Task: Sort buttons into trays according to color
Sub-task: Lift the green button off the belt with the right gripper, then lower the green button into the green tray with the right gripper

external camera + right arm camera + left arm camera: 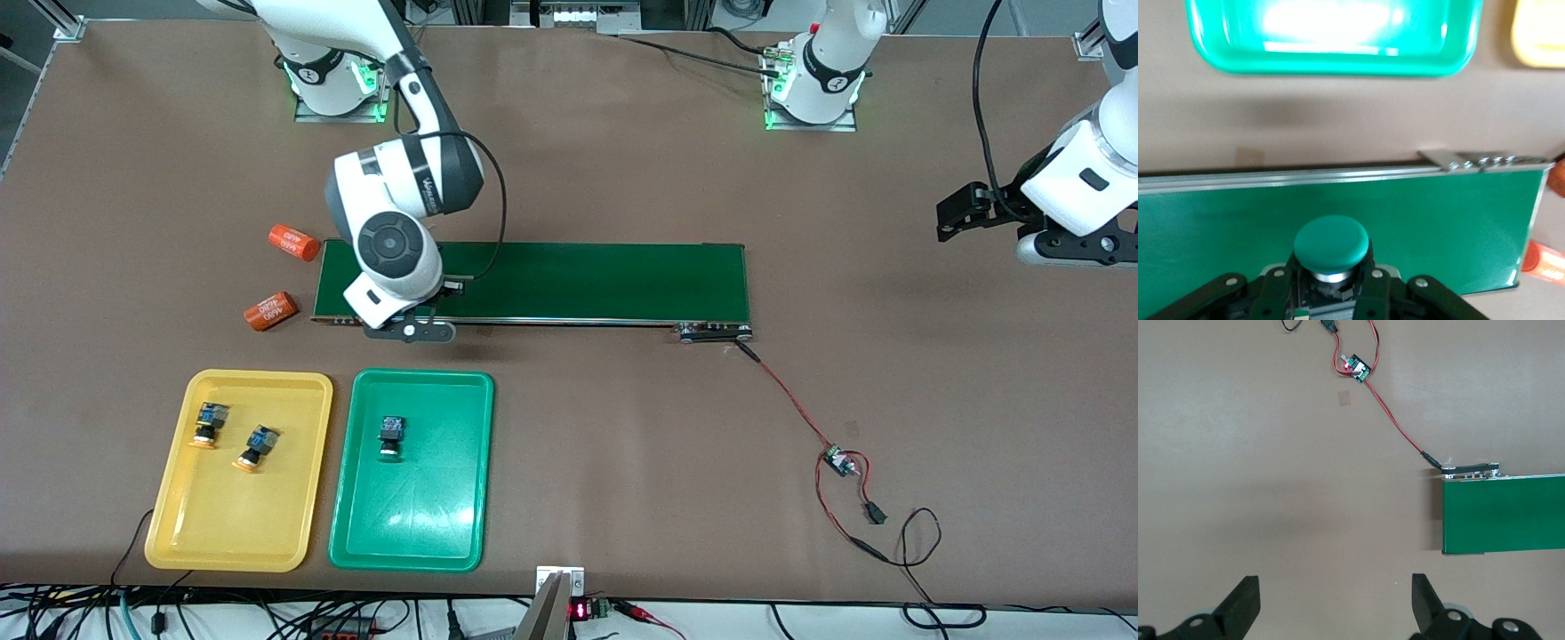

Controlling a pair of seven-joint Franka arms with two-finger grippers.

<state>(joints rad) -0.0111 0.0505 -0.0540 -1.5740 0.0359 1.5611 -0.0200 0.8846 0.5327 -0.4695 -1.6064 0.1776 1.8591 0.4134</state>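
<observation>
Already three of the four buttons lay sorted. The yellow tray [173,498] held two yellow-capped buttons, one [209,423] toward the belt end and the other [255,448] just beside it, slightly nearer the front camera. The green tray [413,533] sat beside the yellow one, toward the left arm's end of the table, and held a single green-capped button [390,436], with most of its floor bare.

The last green button [1331,248] was in my right end effector [1331,283], whose fingers were closed narrowly on its dark body, cap pointing outward. I held it over the conveyor belt [578,280], at the belt's end closest to the trays. In the front view my own wrist hid the button.

By my judgement, what remained was carrying this button across the belt's edge to the green tray and setting it down there.

My left end effector [1335,603] waited, fingers spread wide and holding nothing, over bare table [889,356] past the belt's other end, near the red wire and small circuit board [1355,369].

Two orange cylinders [293,242] lay on the table by the belt's end, outside both trays.
</observation>
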